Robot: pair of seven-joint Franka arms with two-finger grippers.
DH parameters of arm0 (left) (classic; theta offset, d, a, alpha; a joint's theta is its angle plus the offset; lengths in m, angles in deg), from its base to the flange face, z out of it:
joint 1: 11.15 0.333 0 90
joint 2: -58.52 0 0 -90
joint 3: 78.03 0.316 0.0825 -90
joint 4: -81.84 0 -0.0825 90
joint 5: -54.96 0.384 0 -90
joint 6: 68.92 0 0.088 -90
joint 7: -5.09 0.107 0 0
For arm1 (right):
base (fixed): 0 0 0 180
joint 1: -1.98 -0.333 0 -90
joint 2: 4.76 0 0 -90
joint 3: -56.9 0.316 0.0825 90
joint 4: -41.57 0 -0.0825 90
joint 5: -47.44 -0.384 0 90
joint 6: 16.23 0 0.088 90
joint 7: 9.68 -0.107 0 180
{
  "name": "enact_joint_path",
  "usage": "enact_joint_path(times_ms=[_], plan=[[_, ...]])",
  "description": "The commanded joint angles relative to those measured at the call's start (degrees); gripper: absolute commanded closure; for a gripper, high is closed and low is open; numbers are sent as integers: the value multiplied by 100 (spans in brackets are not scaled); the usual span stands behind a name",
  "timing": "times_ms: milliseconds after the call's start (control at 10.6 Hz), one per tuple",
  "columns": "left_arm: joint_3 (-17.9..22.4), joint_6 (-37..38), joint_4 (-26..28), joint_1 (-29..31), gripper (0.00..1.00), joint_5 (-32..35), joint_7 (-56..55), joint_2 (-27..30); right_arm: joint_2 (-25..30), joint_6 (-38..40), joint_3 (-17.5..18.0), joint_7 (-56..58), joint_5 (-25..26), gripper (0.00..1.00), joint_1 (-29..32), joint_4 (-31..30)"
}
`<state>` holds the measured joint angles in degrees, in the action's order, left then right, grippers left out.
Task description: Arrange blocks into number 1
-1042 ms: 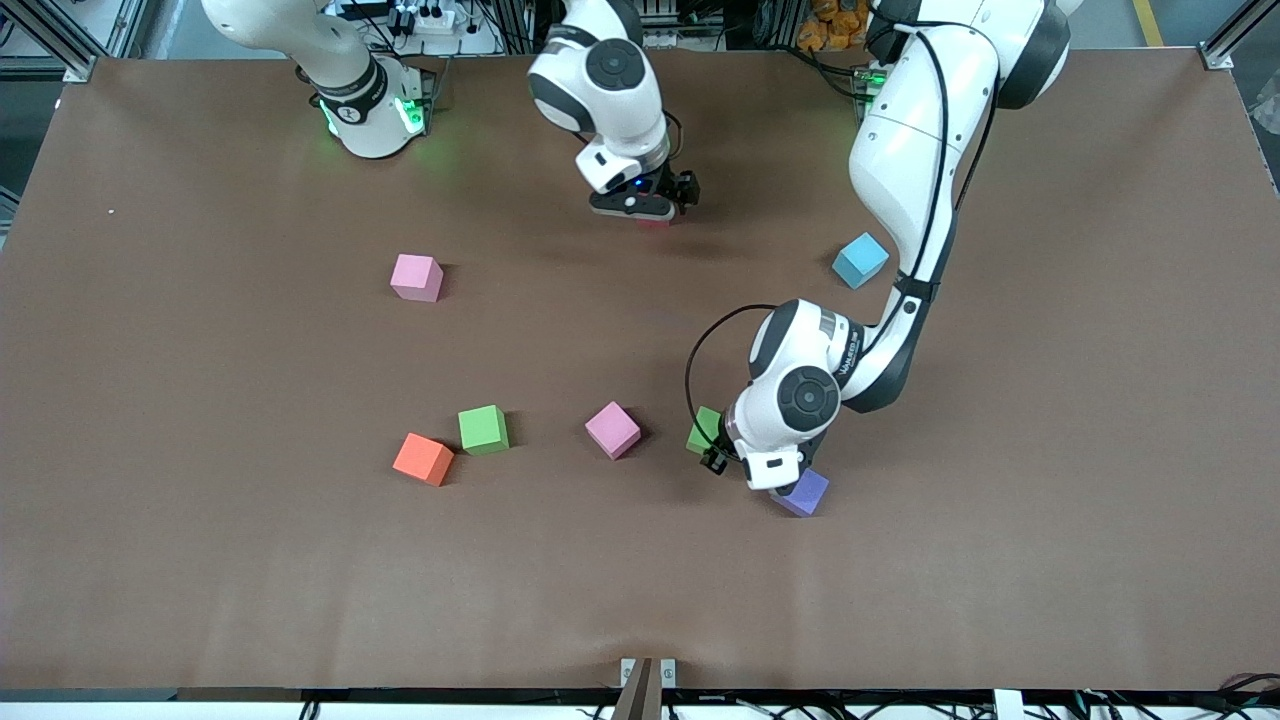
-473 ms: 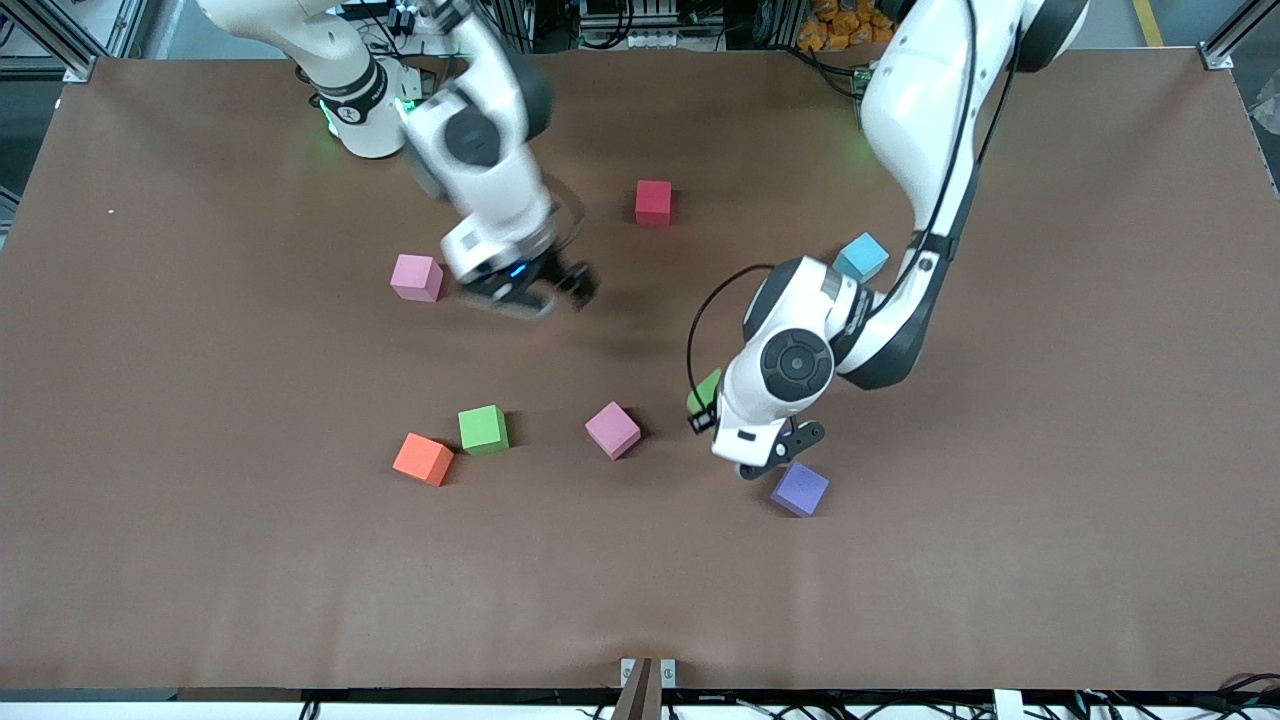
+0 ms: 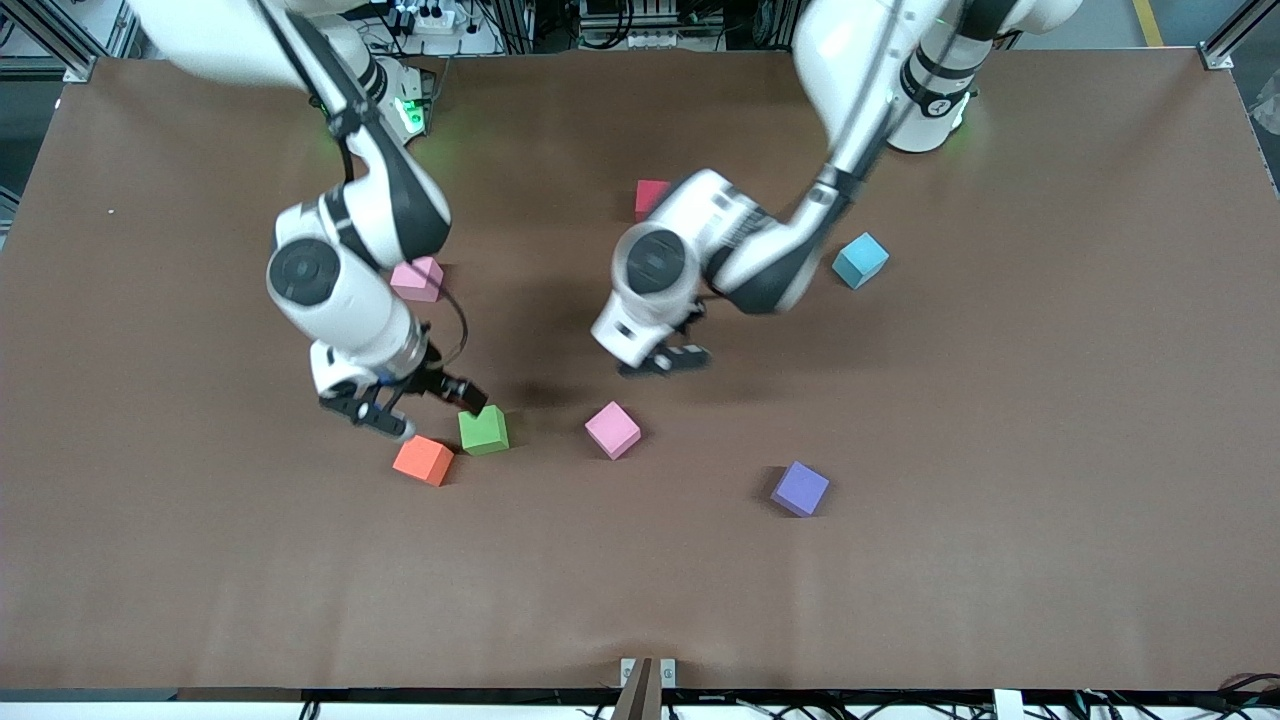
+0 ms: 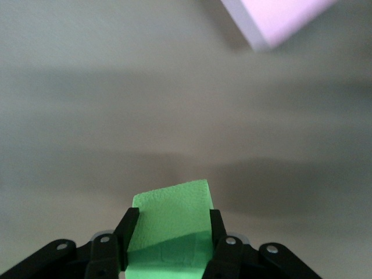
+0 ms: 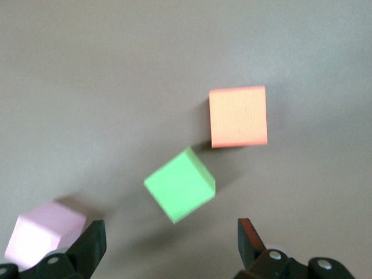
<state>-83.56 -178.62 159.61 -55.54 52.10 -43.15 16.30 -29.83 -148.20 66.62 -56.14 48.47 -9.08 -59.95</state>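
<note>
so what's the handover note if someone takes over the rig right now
Left gripper: shut on the held green block, up over bare table near a pink cube.
Right gripper: open, high over the loose green block and orange block, which sit side by side.
Red block is nearest the bases; purple block lies alone toward the left arm's end.
Done: nothing lined up yet.
Left: set the blocks into a 1.

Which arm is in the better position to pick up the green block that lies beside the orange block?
The right arm. Its open right hand hangs high over the green block beside the orange block. The left hand is shut on the other green block, above bare table.
</note>
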Motion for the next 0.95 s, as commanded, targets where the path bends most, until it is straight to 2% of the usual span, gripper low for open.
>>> enact_joint_path(times_ms=[0, 95, 189, 379, 473, 568, 852], plan=[[-464, -471, 753, 53, 100, 540, 165, 91, -891, 407, -485, -808, 55, 0, -298, 1053], [-571, -752, 1122, 71, 100, 549, 174, 196, -1251, 600, -880, -1369, 29, 0, -596, 1438], [-676, -989, 1370, 123, 100, 593, 226, 267, -1498, 663, -1101, -2062, -15, 0, -860, 1616], [-878, -1909, 2185, 272, 100, 918, 516, 582, -1632, 673, -1322, -2971, -775, 0, -1090, 1697], [-897, -2054, 2346, 299, 100, 919, 534, 680, -1624, 760, -1488, -3079, -1163, 0, -1213, 1688], [-923, -2047, 2374, 299, 100, 910, 543, 707, -1623, 874, -1594, -3115, -1184, 0, -1327, 1662], [-1054, -2046, 2418, 299, 100, 892, 543, 716, -1519, 787, -1613, -3115, -1219, 0, -1293, 1303]])
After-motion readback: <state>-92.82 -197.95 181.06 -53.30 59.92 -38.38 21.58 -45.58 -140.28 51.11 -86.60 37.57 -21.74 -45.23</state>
